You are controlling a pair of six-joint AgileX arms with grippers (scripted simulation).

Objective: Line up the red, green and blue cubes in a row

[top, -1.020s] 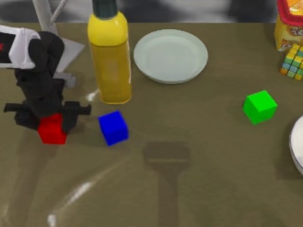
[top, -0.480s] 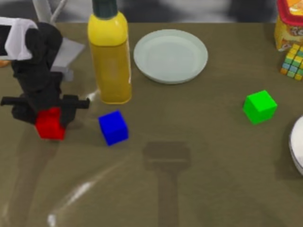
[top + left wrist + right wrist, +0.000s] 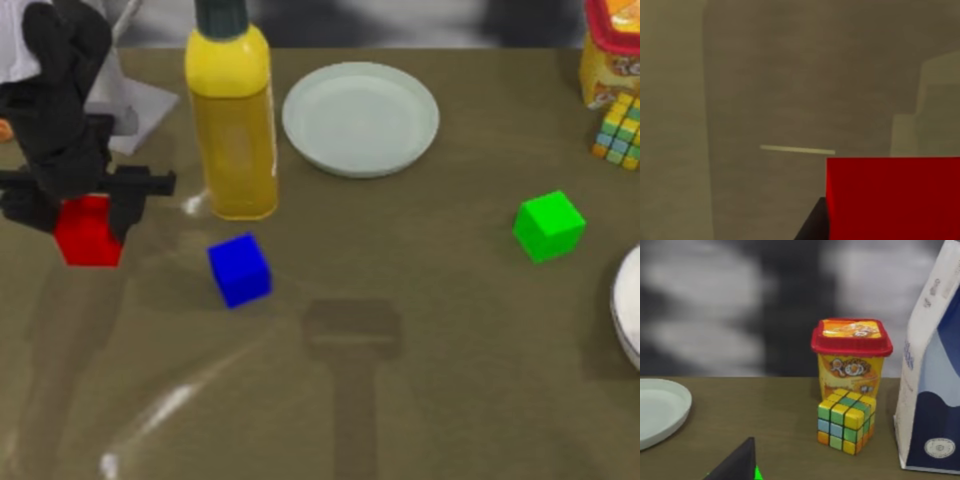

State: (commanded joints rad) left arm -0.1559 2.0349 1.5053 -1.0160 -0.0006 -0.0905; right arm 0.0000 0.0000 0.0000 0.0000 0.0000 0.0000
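Three plain cubes are in view from above, one of each colour. The red cube (image 3: 87, 232) sits pinched between the fingers of the left gripper (image 3: 85, 205) at the table's (image 3: 450, 380) far left, about 9 o'clock from centre; whether it touches the surface or hangs just above it cannot be told. In the left wrist view the same red cube (image 3: 892, 197) fills one corner against bare tabletop. The blue cube (image 3: 239, 270) lies apart from it, near 3 to 4 o'clock of the red one, just below the single yellow bottle (image 3: 232, 120). The green cube (image 3: 548, 226) rests well away on the right side, around 3 o'clock from centre.

One pale plate (image 3: 361, 118) lies at 12 o'clock, beside the bottle. One multicoloured puzzle cube (image 3: 622, 128) and one red-lidded yellow tub (image 3: 610, 50) occupy the 2 o'clock corner; a white rim (image 3: 628, 305) shows at the right edge.

The right gripper is outside the top view, and its fingers' state cannot be told.
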